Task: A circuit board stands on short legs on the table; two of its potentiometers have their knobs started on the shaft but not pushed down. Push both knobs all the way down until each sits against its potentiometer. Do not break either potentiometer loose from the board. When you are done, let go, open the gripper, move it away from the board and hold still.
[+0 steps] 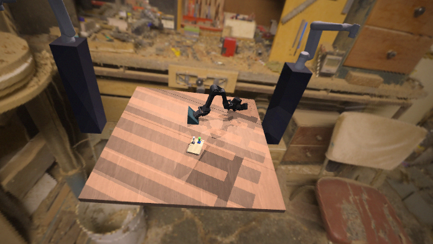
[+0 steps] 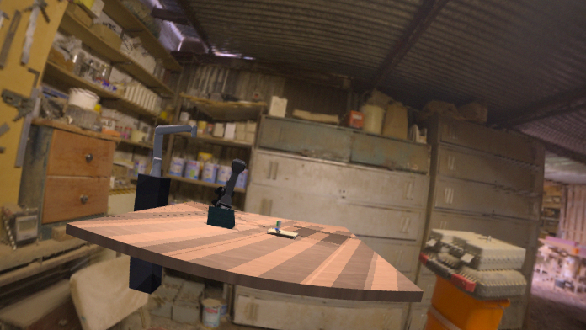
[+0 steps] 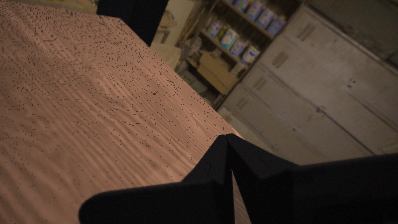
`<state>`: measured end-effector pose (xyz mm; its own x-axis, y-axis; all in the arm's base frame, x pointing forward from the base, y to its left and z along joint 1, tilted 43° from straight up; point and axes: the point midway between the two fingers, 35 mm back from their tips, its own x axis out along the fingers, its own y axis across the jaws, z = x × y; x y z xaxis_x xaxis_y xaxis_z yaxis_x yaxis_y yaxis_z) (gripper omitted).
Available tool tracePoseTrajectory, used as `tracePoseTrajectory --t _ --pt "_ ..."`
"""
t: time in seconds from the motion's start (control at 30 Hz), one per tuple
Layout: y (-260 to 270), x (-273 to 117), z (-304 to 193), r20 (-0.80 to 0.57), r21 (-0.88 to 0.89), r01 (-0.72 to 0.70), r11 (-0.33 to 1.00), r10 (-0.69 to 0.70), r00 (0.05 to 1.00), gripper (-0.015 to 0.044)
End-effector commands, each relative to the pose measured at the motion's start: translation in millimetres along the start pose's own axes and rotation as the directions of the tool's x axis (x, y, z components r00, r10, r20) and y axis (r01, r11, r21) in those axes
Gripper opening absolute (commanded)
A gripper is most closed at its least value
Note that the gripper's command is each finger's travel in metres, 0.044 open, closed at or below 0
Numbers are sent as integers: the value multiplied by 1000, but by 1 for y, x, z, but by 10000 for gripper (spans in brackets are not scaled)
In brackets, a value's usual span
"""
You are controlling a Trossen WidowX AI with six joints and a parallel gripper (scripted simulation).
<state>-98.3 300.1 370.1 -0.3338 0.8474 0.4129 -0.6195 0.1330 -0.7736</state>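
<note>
The circuit board [image 1: 195, 149] [image 2: 288, 233] is a small pale yellow plate standing low above the table. Two upright knobs stand near its back edge: a white or grey knob [image 1: 193, 138] on the left and a green knob [image 1: 199, 138] on the right, with blue below the green one. Both stand above their potentiometers; the exact gaps are too small to tell. My gripper [image 3: 226, 141] [image 1: 246, 106] is shut and empty, its fingertips touching. It is well away from the board, off to the back right in the top view.
The striped wooden table [image 1: 149, 174] [image 2: 253, 257] carries the arm's dark teal base [image 1: 192, 117] [image 2: 221, 217] behind the board. Two dark pedestals [image 1: 79, 84] [image 1: 286, 103] with grey arms stand beyond the table's left and right sides. The table's edge shows in the wrist view.
</note>
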Motion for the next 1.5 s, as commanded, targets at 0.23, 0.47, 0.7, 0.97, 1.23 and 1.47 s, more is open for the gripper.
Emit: tracePoseTrajectory --t 0.23,0.47,0.7,0.97,1.23,1.47 --pt "-16 10 -39 -121 72 -12 997 21 992 0" --pt "-29 12 -67 -208 125 -1 992 27 978 0" --pt "-44 10 -96 -295 182 24 983 31 955 0" --pt "-63 3 -128 -394 248 72 966 33 919 0" --pt "-93 -5 -144 -426 227 147 963 -38 904 0" --pt "-110 -22 -170 -508 241 222 945 -73 858 0"
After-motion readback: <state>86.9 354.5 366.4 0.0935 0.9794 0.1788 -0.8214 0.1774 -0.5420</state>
